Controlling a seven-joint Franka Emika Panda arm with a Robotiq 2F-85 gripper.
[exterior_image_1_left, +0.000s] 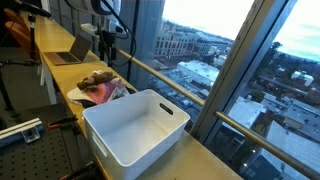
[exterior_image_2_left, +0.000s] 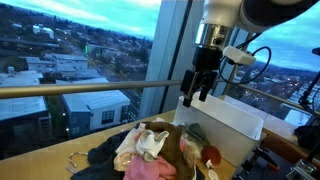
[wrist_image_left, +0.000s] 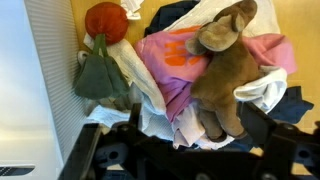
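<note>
In an exterior view, a white bin (exterior_image_1_left: 125, 140) stands on a long wooden surface (exterior_image_1_left: 198, 160) that runs along a window. Its inside shows only bare white walls and floor. Just beyond the bin lies a pile of clothes (exterior_image_1_left: 100, 90), and farther back a laptop (exterior_image_1_left: 72, 50) sits open. The arm (exterior_image_1_left: 108, 38) hangs above the far side of the pile.

In an exterior view from the opposite end, the arm (exterior_image_2_left: 215, 25) comes straight down. Its jaws stand wide apart with nothing between them, hovering above the pile of clothes (exterior_image_2_left: 150, 150) without touching it. The bin (exterior_image_2_left: 235, 118) sits right behind the pile.

In the wrist view, the jaws frame the bottom edge, spread wide and holding nothing. Directly below them a brown stuffed animal (wrist_image_left: 228, 75) lies on top of the pile, across a pink shirt (wrist_image_left: 168, 62) with an orange print. A green cloth (wrist_image_left: 98, 78) and a red ball (wrist_image_left: 105, 20) lie beside the ribbed wall of the bin (wrist_image_left: 30, 90). White cloth (wrist_image_left: 265, 90) pokes out under the stuffed animal.
</note>
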